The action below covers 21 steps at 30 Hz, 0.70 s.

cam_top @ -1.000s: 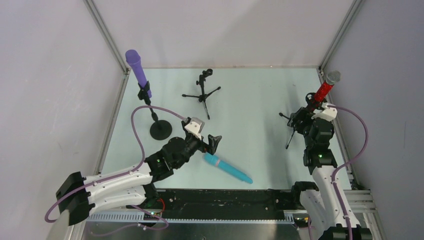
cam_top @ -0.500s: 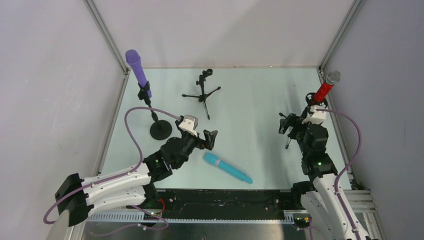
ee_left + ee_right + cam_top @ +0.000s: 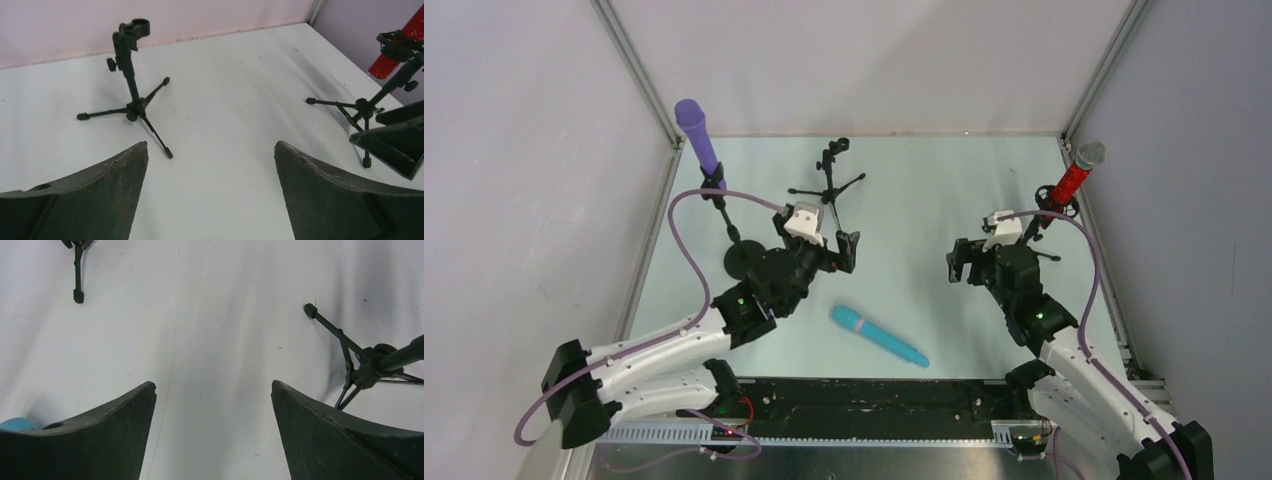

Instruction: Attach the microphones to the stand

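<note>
The purple microphone (image 3: 695, 130) stands clipped in a round-base stand (image 3: 745, 259) at the back left. At the right, a tripod stand (image 3: 367, 107) holds the glittery red microphone (image 3: 1072, 178) in its clip. The teal-blue microphone (image 3: 879, 335) with its pink ring lies flat on the table near the front. An empty tripod stand (image 3: 829, 185) is at the back middle. My left gripper (image 3: 839, 255) hovers open just in front of that empty stand (image 3: 132, 85), holding nothing. My right gripper (image 3: 964, 265) is open and empty, left of the red microphone's stand (image 3: 370, 367).
Grey walls and metal frame posts close the table in on the left, back and right. Purple cables loop from both wrists. The empty tripod's legs (image 3: 155, 135) spread over the table ahead of my left gripper. A black rail (image 3: 874, 392) runs along the near edge.
My left gripper has moved back from beside the teal-blue microphone toward the empty tripod. My right gripper has swung left, away from the red microphone's stand. Both stay open.
</note>
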Each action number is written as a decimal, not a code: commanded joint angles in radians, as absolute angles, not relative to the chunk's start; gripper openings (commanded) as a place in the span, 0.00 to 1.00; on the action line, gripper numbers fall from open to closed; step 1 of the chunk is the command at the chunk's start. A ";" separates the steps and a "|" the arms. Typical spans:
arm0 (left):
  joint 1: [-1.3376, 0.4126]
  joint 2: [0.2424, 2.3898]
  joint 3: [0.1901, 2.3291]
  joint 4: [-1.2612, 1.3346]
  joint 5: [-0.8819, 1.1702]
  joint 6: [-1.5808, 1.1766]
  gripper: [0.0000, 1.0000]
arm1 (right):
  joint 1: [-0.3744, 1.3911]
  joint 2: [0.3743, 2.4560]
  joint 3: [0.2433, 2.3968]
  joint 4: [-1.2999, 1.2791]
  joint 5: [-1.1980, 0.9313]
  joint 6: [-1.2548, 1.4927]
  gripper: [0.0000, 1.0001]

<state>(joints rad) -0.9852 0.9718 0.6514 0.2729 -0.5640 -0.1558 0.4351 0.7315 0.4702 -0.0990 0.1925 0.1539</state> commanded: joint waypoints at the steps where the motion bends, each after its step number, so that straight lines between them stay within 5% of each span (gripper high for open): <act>1: -0.930 1.021 0.753 0.239 -0.518 -0.094 1.00 | 0.449 0.758 0.520 -0.037 0.189 0.138 0.90; 21: -0.537 1.481 1.260 0.084 -0.058 -0.136 1.00 | 0.415 0.910 0.468 0.083 -0.019 0.177 0.90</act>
<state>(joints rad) -0.5861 1.4094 1.1786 0.1078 -0.1967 -0.1123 0.4328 0.9081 0.4721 0.0284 0.0162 0.1684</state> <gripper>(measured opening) 0.996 0.901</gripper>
